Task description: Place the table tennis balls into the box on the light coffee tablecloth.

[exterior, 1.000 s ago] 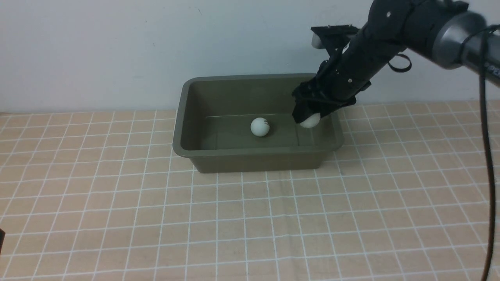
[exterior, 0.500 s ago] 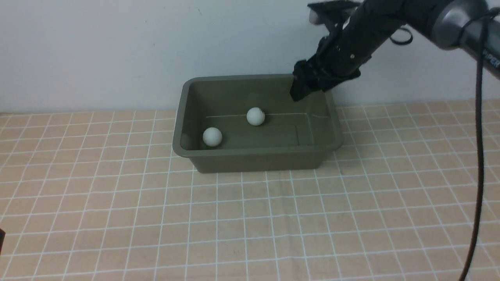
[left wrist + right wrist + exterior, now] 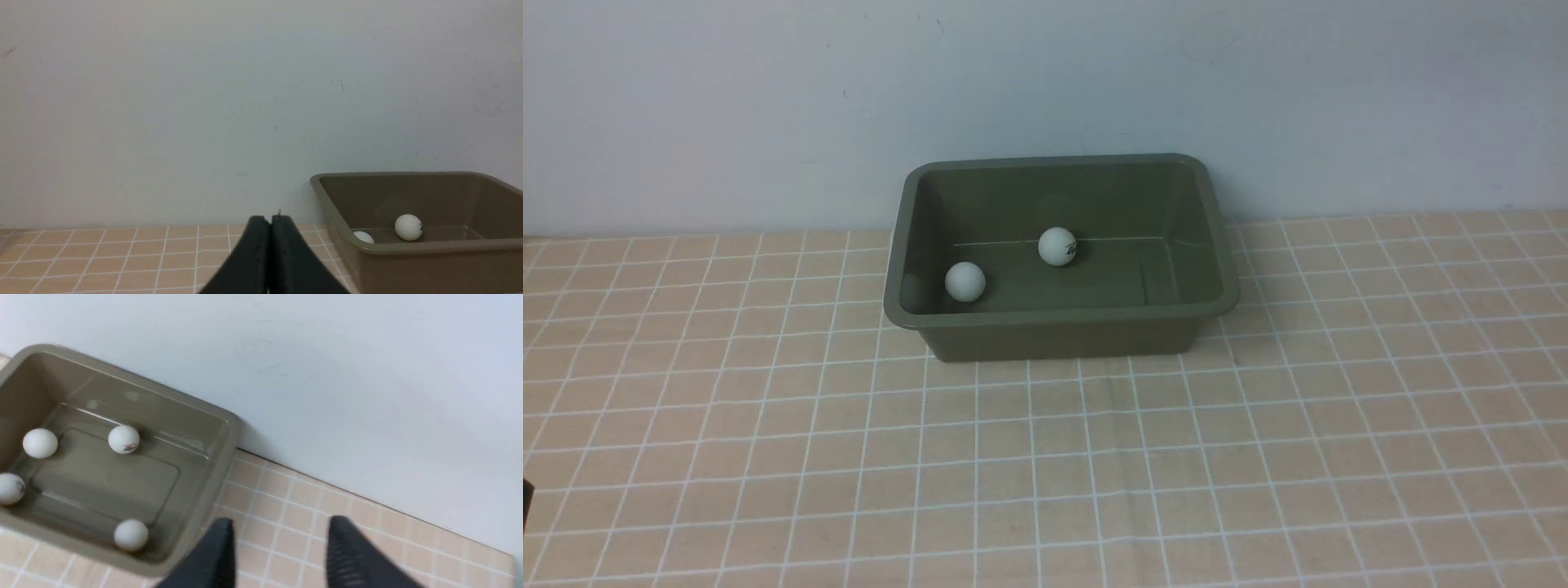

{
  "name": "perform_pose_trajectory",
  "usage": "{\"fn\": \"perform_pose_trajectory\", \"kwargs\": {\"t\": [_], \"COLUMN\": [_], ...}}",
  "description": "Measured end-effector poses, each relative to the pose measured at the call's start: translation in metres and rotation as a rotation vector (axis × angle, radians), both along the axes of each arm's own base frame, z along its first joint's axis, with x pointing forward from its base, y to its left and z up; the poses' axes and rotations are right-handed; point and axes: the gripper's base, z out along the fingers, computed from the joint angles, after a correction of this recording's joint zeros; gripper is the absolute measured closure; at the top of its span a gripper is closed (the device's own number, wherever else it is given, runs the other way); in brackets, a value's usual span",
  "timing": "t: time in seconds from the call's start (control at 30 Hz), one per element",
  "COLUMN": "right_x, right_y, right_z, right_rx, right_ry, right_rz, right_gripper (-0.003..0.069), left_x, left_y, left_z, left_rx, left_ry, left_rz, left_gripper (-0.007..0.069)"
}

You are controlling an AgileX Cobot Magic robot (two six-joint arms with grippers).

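Note:
The olive-green box (image 3: 1062, 317) stands on the light coffee tablecloth (image 3: 1094, 457) against the back wall. In the front view two white table tennis balls lie in it, one at its left end (image 3: 965, 282) and one with a dark mark in the middle (image 3: 1058, 246). The right wrist view looks down into the box (image 3: 229, 457) and shows several balls, among them one (image 3: 124, 439) and another (image 3: 130, 535). My right gripper (image 3: 282, 524) is open and empty over the cloth beside the box. My left gripper (image 3: 270, 220) is shut, empty, left of the box (image 3: 429, 246).
The pale wall rises right behind the box. Neither arm appears in the front view. A small dark piece (image 3: 525, 494) shows at the left edge of the front view.
The right gripper let go of a ball over the box's right end, rose and left the front view. A ball now lies at the box's left end; the marked ball shifted slightly back.

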Motion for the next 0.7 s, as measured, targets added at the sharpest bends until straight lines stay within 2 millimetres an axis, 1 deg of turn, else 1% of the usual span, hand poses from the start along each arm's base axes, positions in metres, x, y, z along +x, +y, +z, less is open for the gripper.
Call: {"fn": "perform_pose_trajectory", "kwargs": {"t": [0.1,0.13,0.17,0.27,0.33,0.37,0.4,0.43,0.47,0.53,0.57,0.6,0.67,0.7], "right_x": [-0.042,-0.06,-0.076,-0.108,-0.133,-0.138,-0.147,-0.155,-0.161,-0.168,-0.17,-0.175,-0.177,-0.177], "right_y": [-0.013,-0.019,-0.024,-0.033,-0.039,-0.04,-0.042,-0.044,-0.045,-0.046,-0.047,-0.048,-0.048,-0.048], "right_z": [0.001,-0.008,-0.015,-0.037,-0.064,-0.07,-0.086,-0.092,-0.106,-0.136,-0.144,-0.161,-0.186,-0.195], "right_rx": [0.014,0.016,0.021,0.053,0.099,0.116,0.14,0.153,0.169,0.186,0.19,0.201,0.202,0.2], "right_ry": [-0.003,0.02,0.03,0.015,-0.038,-0.07,-0.108,-0.138,-0.172,-0.209,-0.223,-0.26,-0.259,-0.25], "right_rz": [-0.012,-0.018,-0.02,-0.019,-0.011,-0.007,-0.001,0.003,0.01,0.022,0.026,0.037,0.044,0.046], "right_gripper": [0.0573,0.062,0.0643,0.0668,0.0676,0.0676,0.0676,0.0676,0.0676,0.0676,0.0676,0.0676,0.0676,0.0676], "left_x": [0.0,0.0,0.0,0.0,0.0,0.0,0.0,0.0,0.0,0.0,0.0,0.0,0.0,0.0], "left_y": [0.0,0.0,0.0,0.0,0.0,0.0,0.0,0.0,0.0,0.0,0.0,0.0,0.0,0.0], "left_z": [0.0,0.0,0.0,0.0,0.0,0.0,0.0,0.0,0.0,0.0,0.0,0.0,0.0,0.0], "left_rx": [0.0,0.0,0.0,0.0,0.0,0.0,0.0,0.0,0.0,0.0,0.0,0.0,0.0,0.0], "left_ry": [0.0,0.0,0.0,0.0,0.0,0.0,0.0,0.0,0.0,0.0,0.0,0.0,0.0,0.0], "left_rz": [0.0,0.0,0.0,0.0,0.0,0.0,0.0,0.0,0.0,0.0,0.0,0.0,0.0,0.0], "left_gripper": [0.0689,0.0689,0.0689,0.0689,0.0689,0.0689,0.0689,0.0689,0.0689,0.0689,0.0689,0.0689,0.0689,0.0689]}}
